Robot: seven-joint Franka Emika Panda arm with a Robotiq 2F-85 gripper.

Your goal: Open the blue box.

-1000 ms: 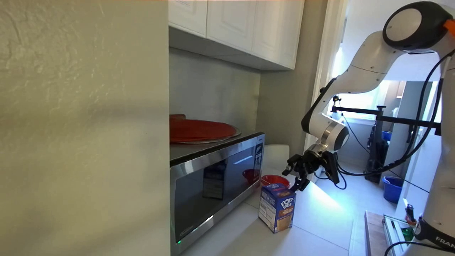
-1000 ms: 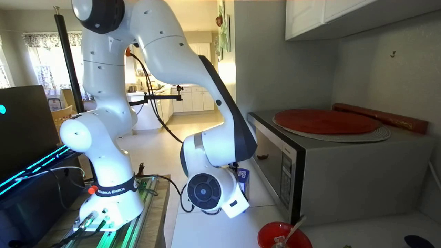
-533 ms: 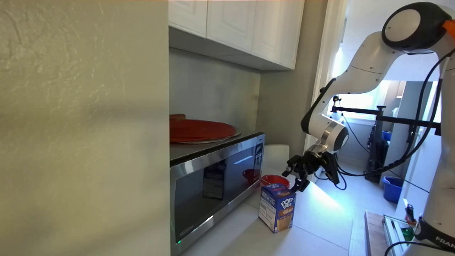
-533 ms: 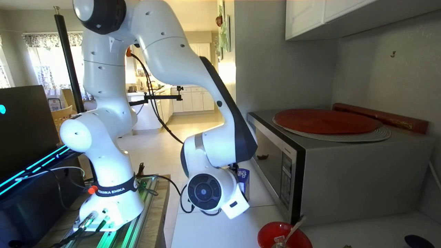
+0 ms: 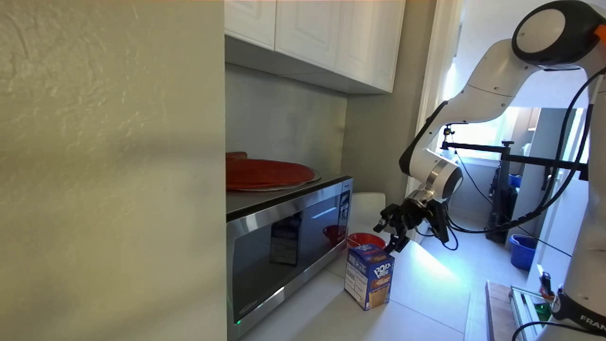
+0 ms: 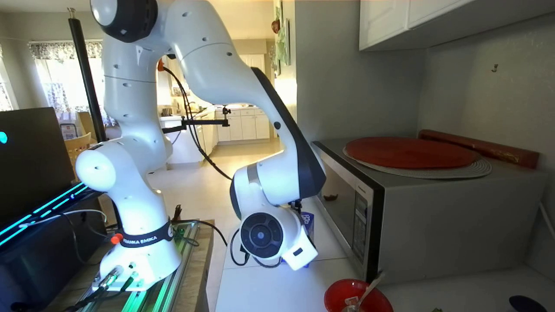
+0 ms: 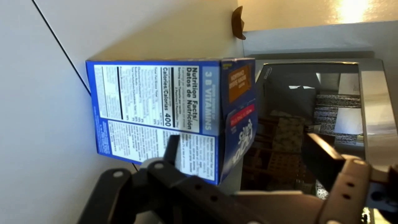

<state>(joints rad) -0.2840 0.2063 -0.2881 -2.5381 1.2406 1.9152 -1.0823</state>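
The blue box [image 5: 371, 279] stands upright on the white counter in front of the microwave. In an exterior view it is mostly hidden behind the arm, with a blue strip [image 6: 308, 223] showing. In the wrist view the box [image 7: 155, 105] appears sideways, its white nutrition panel facing me and its blue top flap [image 7: 239, 133] at the right. The flap lies over the top with a visible seam; I cannot tell whether its edge is raised. My gripper [image 7: 242, 136] is open and empty, one finger in front of the nutrition panel, the other beyond the top. In an exterior view the gripper [image 5: 383, 240] is at the box's top edge; contact is unclear.
The microwave [image 5: 284, 258] stands close behind the box, with a red round mat [image 6: 407, 152] on top. A red bowl [image 6: 338, 292] with a spoon is on the counter near the box. White cabinets [image 5: 307, 28] hang above.
My gripper has shifted slightly toward the box and microwave over the last half second. The box has not moved.
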